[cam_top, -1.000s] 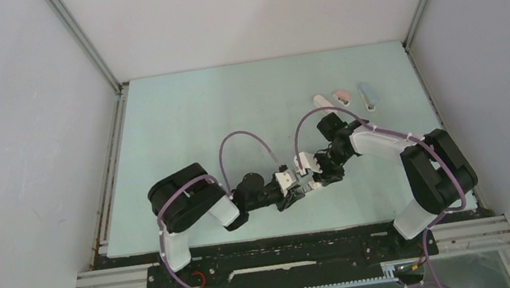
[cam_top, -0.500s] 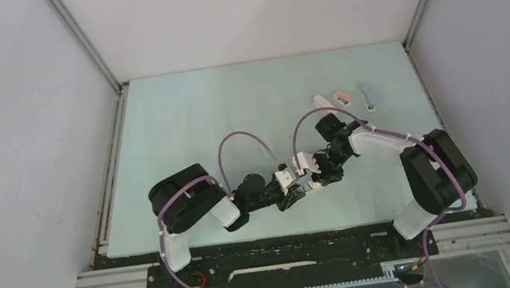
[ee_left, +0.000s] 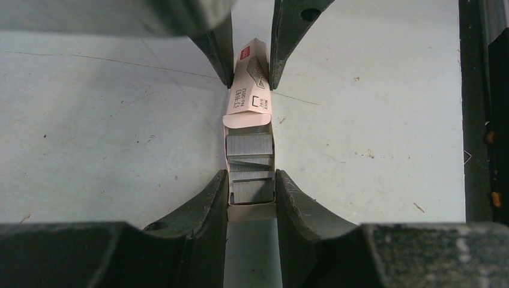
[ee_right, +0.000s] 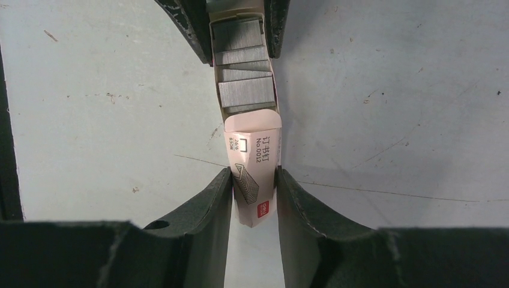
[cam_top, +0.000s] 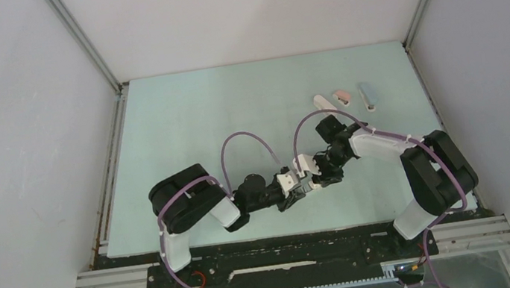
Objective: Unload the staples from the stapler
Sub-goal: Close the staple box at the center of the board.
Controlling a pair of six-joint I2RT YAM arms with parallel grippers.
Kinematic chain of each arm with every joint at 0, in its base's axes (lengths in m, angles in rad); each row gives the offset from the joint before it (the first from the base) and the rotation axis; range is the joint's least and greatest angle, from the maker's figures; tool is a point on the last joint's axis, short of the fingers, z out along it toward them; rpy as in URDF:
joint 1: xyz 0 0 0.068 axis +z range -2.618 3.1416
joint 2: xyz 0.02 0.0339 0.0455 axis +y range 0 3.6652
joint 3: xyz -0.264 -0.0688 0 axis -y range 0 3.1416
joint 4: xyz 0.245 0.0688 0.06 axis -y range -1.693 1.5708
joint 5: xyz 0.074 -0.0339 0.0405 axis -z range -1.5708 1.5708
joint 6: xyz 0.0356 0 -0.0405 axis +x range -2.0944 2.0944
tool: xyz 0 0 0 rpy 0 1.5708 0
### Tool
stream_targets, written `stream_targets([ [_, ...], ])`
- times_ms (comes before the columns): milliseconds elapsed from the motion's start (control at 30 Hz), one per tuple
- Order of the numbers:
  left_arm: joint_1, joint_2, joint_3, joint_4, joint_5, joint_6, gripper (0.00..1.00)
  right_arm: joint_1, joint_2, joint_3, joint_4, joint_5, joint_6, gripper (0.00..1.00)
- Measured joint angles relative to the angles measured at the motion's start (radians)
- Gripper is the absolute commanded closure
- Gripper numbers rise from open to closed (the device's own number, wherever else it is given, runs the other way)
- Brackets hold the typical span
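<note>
Near the 6 o'clock edge of the table (cam_top: 181, 124), slightly right of centre, a small cardboard staple box is held from both ends by the two arms. The left gripper (ee_left: 251, 185) is closed partway. The inner tray (ee_left: 251, 211) is pinched by its side walls between the two dark fingers, seen at 6 o'clock in the left wrist view. The right gripper (ee_right: 253, 180) is also closed partway, and the printed sleeve (ee_right: 255, 153) is clamped between its fingers at the end that carries a red mark.

The tray is drawn partly out of the sleeve, so a stretch of it is laid open between the two grippers. The staples (ee_left: 249, 144) are seen in that open stretch as short grey metal blocks. They are packed one after another along the tray, and one is lying askew. In the left wrist view they are found at the centre, with the sleeve towards 12 o'clock. In the right wrist view they are found at 12 o'clock, with the sleeve below them. The sleeve is tilted slightly out of line with the tray.

At about 2 o'clock on the table, well apart from the grippers, three small items are laid side by side: a white item (cam_top: 323, 101), a pink item (cam_top: 341, 94) and a blue-grey item (cam_top: 368, 96). What they are cannot be made out.
</note>
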Motion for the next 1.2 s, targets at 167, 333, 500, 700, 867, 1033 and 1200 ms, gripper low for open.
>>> stream_targets([
  [167,0.000,0.000,0.000,0.000,0.002,0.000,0.67,0.003,-0.006,-0.009,0.009,0.002,-0.002,0.58],
  [333,0.000,0.000,0.000,-0.001,0.002,0.000,0.67,0.008,-0.006,-0.010,0.009,0.004,-0.012,0.58],
  [500,0.000,0.000,0.000,0.000,0.002,0.000,0.66,0.012,-0.006,-0.010,0.010,0.008,-0.018,0.59],
  [700,0.007,0.002,0.003,-0.002,0.023,0.003,0.67,0.021,-0.024,-0.032,0.034,0.018,-0.021,0.60],
  [867,0.034,0.008,0.013,-0.011,0.091,0.002,0.68,0.022,-0.044,-0.053,0.053,0.022,-0.020,0.60],
  [1033,0.047,0.006,0.015,-0.022,0.119,0.007,0.68,0.022,-0.046,-0.056,0.056,0.022,-0.020,0.60],
  [1200,0.063,-0.005,0.015,-0.045,0.147,0.008,0.68,0.022,-0.047,-0.057,0.059,0.022,-0.019,0.60],
])
